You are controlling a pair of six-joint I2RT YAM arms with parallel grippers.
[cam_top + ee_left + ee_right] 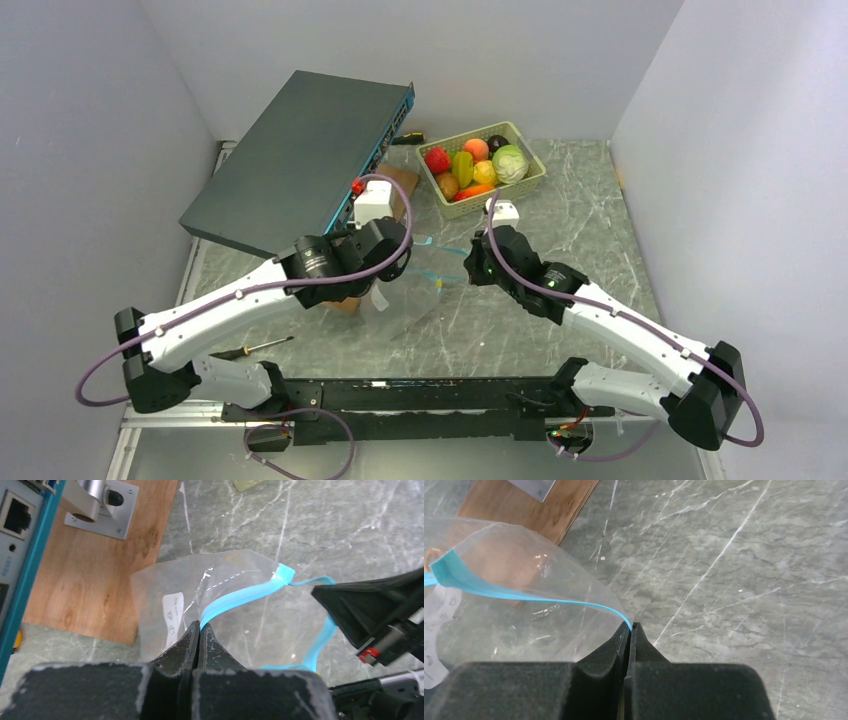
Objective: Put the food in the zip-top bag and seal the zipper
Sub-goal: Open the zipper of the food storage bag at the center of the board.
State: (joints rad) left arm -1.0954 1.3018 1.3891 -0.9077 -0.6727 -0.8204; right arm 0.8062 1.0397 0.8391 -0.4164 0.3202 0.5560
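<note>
The clear zip-top bag (pixel 405 300) hangs between my two grippers over the middle of the table, empty. Its teal-blue zipper (pixel 245 596) runs along the mouth, and a white label (pixel 172 617) shows on its side. My left gripper (pixel 200 626) is shut on one side of the zipper strip. My right gripper (pixel 631 626) is shut on the other side of the zipper (pixel 524 594). The mouth is held apart between them (pixel 440 262). The food (pixel 475 165), red, orange, yellow, light green and dark purple toys, lies in the pale green basket (pixel 490 200) at the back.
A large dark flat box with a blue edge (pixel 300 160) rests tilted at the back left over a wooden board (pixel 100 560). A screwdriver (pixel 250 348) lies near the left arm's base. White walls close in both sides.
</note>
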